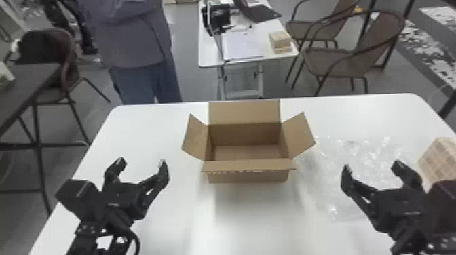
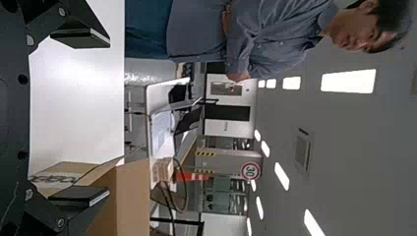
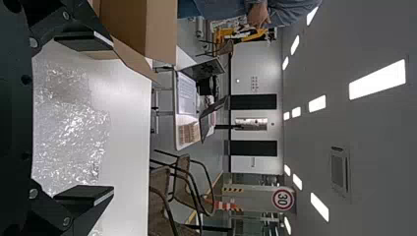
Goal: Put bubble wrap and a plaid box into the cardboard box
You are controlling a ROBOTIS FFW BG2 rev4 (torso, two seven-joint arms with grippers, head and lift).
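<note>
The cardboard box (image 1: 248, 176) stands with its flaps spread at the middle of the table; no item shows inside it. To its right, clear bubble wrap (image 1: 359, 152) lies flat, also seen as shiny bubble wrap (image 3: 74, 132) between the right fingers' view. At the right edge stands the plaid box (image 1: 438, 159), partly behind the right arm. My left gripper (image 1: 140, 164) is open left of the cardboard box, nothing between its fingers; in its wrist view the left gripper (image 2: 81, 118) is wide apart. My right gripper (image 1: 371, 168) is open above the bubble wrap; its wrist view shows the right gripper (image 3: 86, 118) empty.
The white table (image 1: 142, 129) has bare surface on the left and in front of the cardboard box. Beyond its far edge are a second table (image 1: 208, 51) with a laptop and papers, and several brown chairs (image 1: 339, 61).
</note>
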